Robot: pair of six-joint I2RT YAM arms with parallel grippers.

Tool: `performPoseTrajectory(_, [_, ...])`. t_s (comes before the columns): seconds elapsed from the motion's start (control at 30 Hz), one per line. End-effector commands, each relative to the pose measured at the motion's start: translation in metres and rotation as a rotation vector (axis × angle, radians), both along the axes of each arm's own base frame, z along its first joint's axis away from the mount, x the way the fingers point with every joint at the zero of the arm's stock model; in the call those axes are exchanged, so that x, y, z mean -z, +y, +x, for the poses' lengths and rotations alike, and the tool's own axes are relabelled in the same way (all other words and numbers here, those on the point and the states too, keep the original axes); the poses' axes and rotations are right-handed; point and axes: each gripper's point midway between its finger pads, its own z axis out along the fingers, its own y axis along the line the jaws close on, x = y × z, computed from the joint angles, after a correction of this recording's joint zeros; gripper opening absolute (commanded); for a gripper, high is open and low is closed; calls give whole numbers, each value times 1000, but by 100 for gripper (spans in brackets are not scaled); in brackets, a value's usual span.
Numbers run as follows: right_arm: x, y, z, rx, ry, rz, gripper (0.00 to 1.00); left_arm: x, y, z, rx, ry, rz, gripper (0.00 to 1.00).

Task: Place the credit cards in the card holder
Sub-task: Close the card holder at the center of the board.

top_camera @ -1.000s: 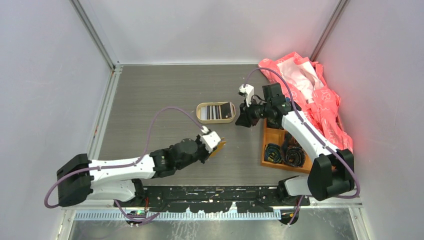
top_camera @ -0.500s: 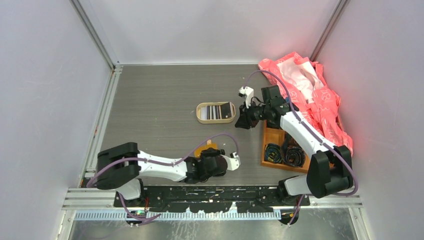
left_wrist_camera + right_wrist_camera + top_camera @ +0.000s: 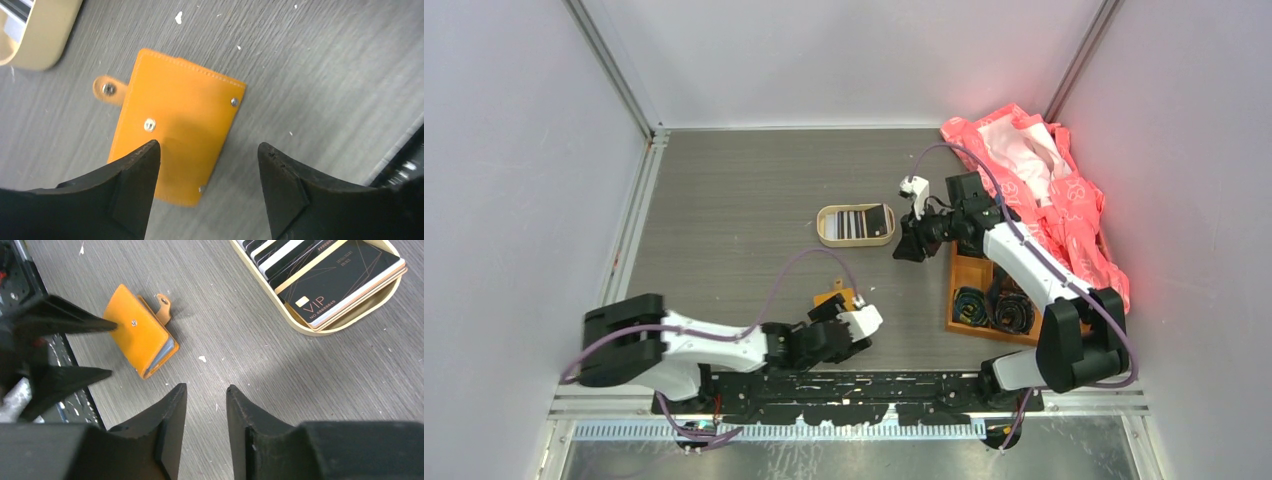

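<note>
The left gripper [image 3: 209, 147] stands wide open and holds nothing, its two dark fingers spread along the bottom of the left wrist view. The fingertip [image 3: 145, 155] on the left of that frame overlaps the lower edge of the card holder [image 3: 180, 115]; whether it touches the leather I cannot tell. The card holder lies flat and folded shut on the grey table [image 3: 330, 75], in the middle of that view and a little tilted. It has a round snap stud [image 3: 149, 124] on its face and a small strap tab [image 3: 106, 89] sticking out at its upper left. In the top view it sits low in the centre of the frame, near the table's front edge, just above the left gripper.

The right gripper [image 3: 205, 388] is only slightly parted, with a narrow gap between its fingers and nothing in it. It points at bare table at the bottom centre of the right wrist view, well apart from the card holder. There the card holder shows at the left, with a pale blue edge along its open side. At the upper right of that frame lies the oval beige tin [image 3: 306, 330], holding a black card [image 3: 345, 280] marked VIP and other cards [image 3: 280, 255] beside it. In the top view an orange wooden tray [image 3: 972, 270] with dark rolled items [image 3: 994, 305] sits right of centre, and pink wrapping [image 3: 1064, 200] fills the upper right.
</note>
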Motion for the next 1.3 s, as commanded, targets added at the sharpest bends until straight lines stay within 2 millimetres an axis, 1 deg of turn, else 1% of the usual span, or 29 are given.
performPoseTrajectory(0.0, [-15,3,-9,-126,-156,23,46,-60,-14,-19,-12,107,-415,72])
performPoseTrajectory(0.03, [-15,4,-11,-158,-208,16,52,-69,-10,-21,-14,126,-472,72])
performPoseTrajectory(0.07, [-17,5,-15,-201,-274,13,65,-76,-4,-23,-24,146,-523,73])
performPoseTrajectory(0.1, [-16,8,-20,-253,-321,16,81,-81,3,-23,-44,166,-573,73])
performPoseTrajectory(0.13, [-19,13,-24,-296,-373,33,97,-82,11,-21,-70,195,-619,73])
performPoseTrajectory(0.2, [-21,25,-35,-366,-374,90,99,-82,25,-17,-113,276,-712,70])
performPoseTrajectory(0.27, [-18,44,-49,-462,-320,116,99,-80,38,-8,-170,366,-815,65])
performPoseTrajectory(0.3, [-12,53,-53,-508,-302,77,99,-78,44,-4,-205,406,-858,62])
performPoseTrajectory(0.33, [-4,62,-53,-535,-295,20,100,-78,48,1,-232,438,-898,57])
performPoseTrajectory(0.4, [11,76,-41,-507,-267,-66,97,-81,50,6,-250,486,-958,48])
performPoseTrajectory(0.43, [11,83,-33,-500,-253,-75,93,-82,49,8,-249,502,-975,45])
performPoseTrajectory(0.47, [19,86,-31,-491,-203,-81,89,-84,46,8,-235,524,-987,40])
performPoseTrajectory(0.5, [19,92,-22,-483,-183,-83,83,-83,43,8,-229,539,-988,35])
performPoseTrajectory(0.53, [24,94,-20,-497,-155,-90,77,-82,40,10,-229,549,-985,33])
performPoseTrajectory(0.57, [36,96,-19,-518,-110,-97,72,-79,37,13,-236,555,-979,30])
performPoseTrajectory(0.63, [46,102,-20,-555,-74,-87,66,-72,33,18,-249,580,-970,22])
performPoseTrajectory(0.73, [60,107,-19,-609,-88,-114,65,-64,27,25,-262,620,-977,19])
performPoseTrajectory(0.8, [67,108,-14,-633,-116,-140,64,-54,28,31,-290,636,-967,17])
performPoseTrajectory(0.9, [74,110,-13,-695,-146,-146,62,-40,32,37,-339,658,-948,14])
performPoseTrajectory(0.97, [79,112,-14,-731,-154,-151,61,-32,35,38,-360,676,-941,12])
performPoseTrajectory(1.1, [86,120,-17,-815,-183,-150,54,-23,41,38,-387,690,-933,11])
performPoseTrajectory(1.27, [90,125,-16,-821,-177,-140,49,-14,45,37,-405,703,-917,8])
